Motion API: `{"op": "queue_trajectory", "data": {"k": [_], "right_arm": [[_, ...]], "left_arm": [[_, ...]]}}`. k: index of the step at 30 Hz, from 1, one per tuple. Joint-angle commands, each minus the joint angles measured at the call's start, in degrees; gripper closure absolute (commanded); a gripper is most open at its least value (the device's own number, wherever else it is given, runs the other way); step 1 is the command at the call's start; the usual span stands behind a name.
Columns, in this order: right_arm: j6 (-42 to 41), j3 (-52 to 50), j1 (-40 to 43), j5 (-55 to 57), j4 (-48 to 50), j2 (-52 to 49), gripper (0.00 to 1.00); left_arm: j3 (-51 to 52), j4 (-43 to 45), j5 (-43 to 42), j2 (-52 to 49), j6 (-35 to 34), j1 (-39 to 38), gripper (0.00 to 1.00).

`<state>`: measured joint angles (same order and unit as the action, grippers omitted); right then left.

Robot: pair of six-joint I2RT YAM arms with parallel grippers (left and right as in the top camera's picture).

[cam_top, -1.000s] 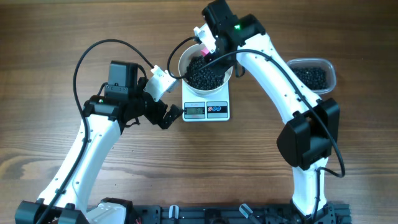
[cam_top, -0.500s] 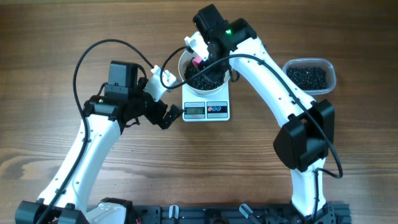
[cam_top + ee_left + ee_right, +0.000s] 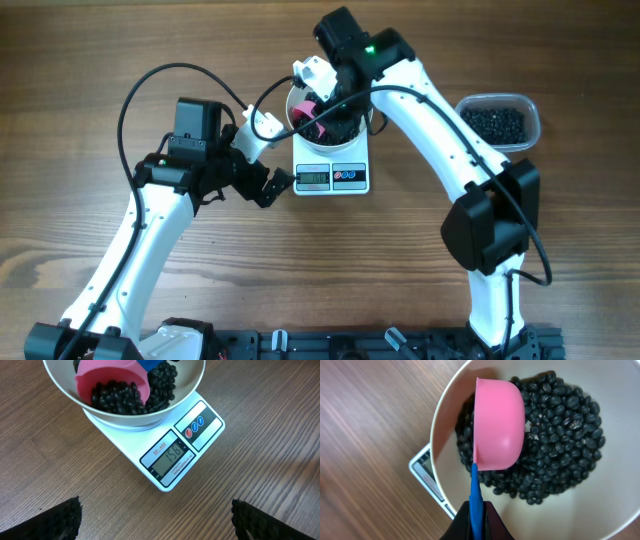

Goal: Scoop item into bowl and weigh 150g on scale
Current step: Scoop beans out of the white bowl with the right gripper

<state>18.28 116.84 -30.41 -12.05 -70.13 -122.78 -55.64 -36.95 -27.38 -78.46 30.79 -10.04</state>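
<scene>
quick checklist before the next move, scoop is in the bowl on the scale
1. Reading at target: not ok, the scale shows 156, over.
2. bowl seated on scale: ok.
3. scoop handle clamped in right fingers: ok.
4. Scoop pressing on the beans, skewing the reading: cannot tell.
5. left fingers open, clear of scale: ok.
6. tub uncovered for the surplus: ok.

The round white bowl (image 3: 615, 495) holds glossy black beans (image 3: 560, 435) and a pink plastic scoop (image 3: 500, 425) with a blue handle (image 3: 476, 490). The white rectangular scale (image 3: 145, 440) has a grey display (image 3: 169, 458) with dark digits (beside it a red button (image 3: 189, 432) and two blue buttons (image 3: 200, 421)). The wooden table (image 3: 260, 485) shows streaked brown grain.
</scene>
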Motion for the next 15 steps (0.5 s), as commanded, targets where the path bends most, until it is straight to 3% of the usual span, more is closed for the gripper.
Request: {"op": "queue_trajectory", "data": {"k": [1,15], "right_arm": [[-0.92,1.29,3.5,-9.66,-0.11,-1.18,0.96],[-5.9,1.36,16.55,-36.72,-1.22,-0.96,0.96]], "left_arm": [[0.24,0.04,-1.09,-0.09,0.31,0.2,0.0],[0.24,0.04,-1.09,-0.09,0.31,0.2,0.0]]}}
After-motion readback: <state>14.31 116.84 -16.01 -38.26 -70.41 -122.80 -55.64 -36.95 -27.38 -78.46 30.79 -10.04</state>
